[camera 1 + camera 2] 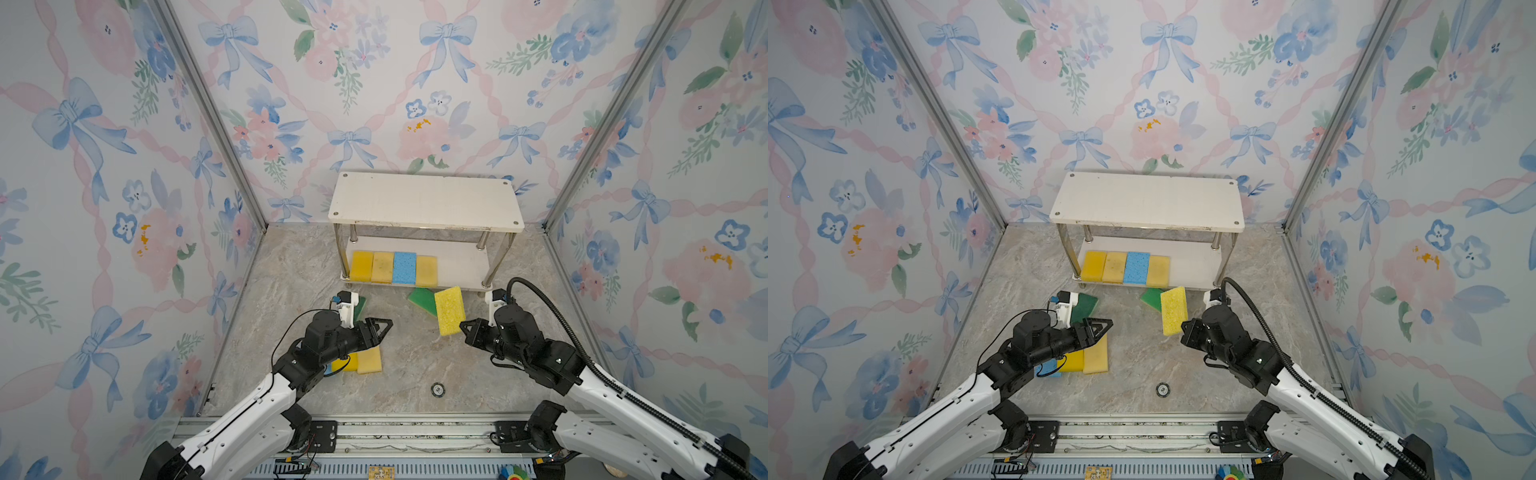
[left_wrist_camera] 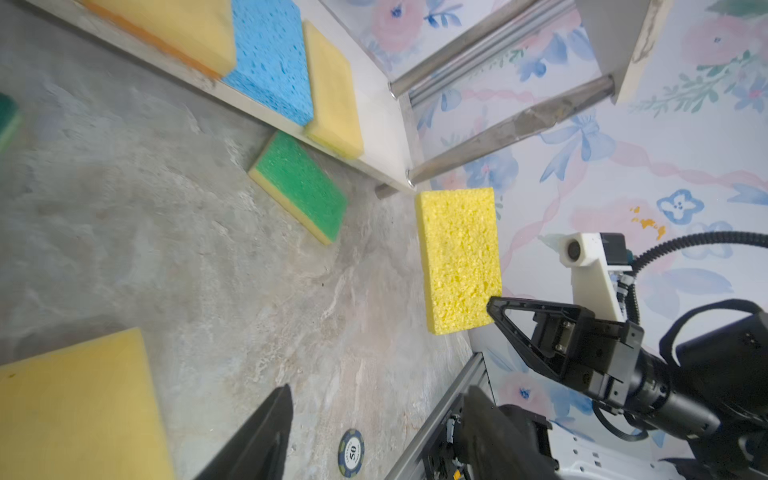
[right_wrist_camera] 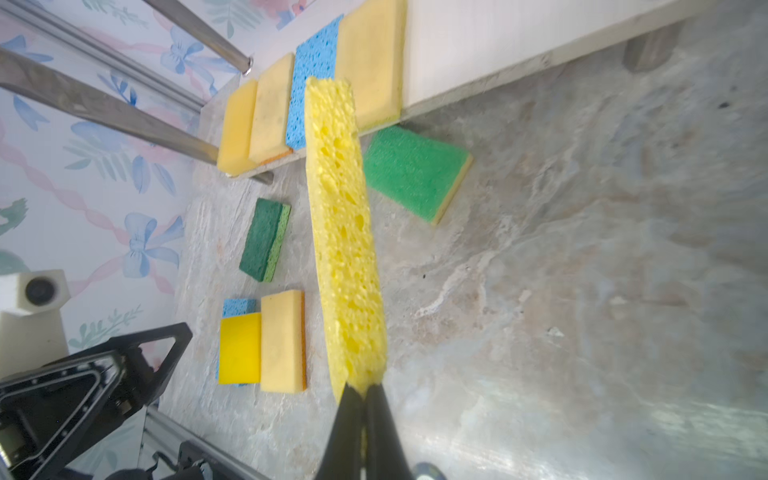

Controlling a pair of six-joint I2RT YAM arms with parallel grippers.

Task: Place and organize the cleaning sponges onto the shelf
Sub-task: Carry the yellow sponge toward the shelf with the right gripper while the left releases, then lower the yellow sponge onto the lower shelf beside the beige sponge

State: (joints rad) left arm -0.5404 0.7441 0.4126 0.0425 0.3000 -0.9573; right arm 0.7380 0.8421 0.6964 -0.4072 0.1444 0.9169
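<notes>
**Hazard entry: yellow sponge held by one end, short of the shelf**

- Item in hand: yellow sponge (image 1: 449, 309), clear of the bench, just in front of the shelf (image 1: 424, 199). The right jaws are pinched shut on one short end only. The rest juts unsupported toward the shelf.
- Left jaws: wide apart and empty, over a tan sponge (image 1: 369, 360) lying on the bench.
- Shelf stock: the lower board (image 1: 461, 266) carries four sponges in a row, ending in a pale tan sponge (image 1: 427, 271) that seems to overhang the front edge. The right end is bare, and so is the top board.
- Loose below: green scourer (image 1: 422, 300), on the bench beneath the held sponge.

Risks, as judged:
1. The soft foam droops or twists out of the end grip and lands on the green scourer.
2. The free end catches the top board's edge or the right front leg (image 1: 500, 257) on entering the low gap.
3. The free end sweeps the pale tan sponge off the board.
4. The sponge is released on its edge, so it topples askew.
</notes>
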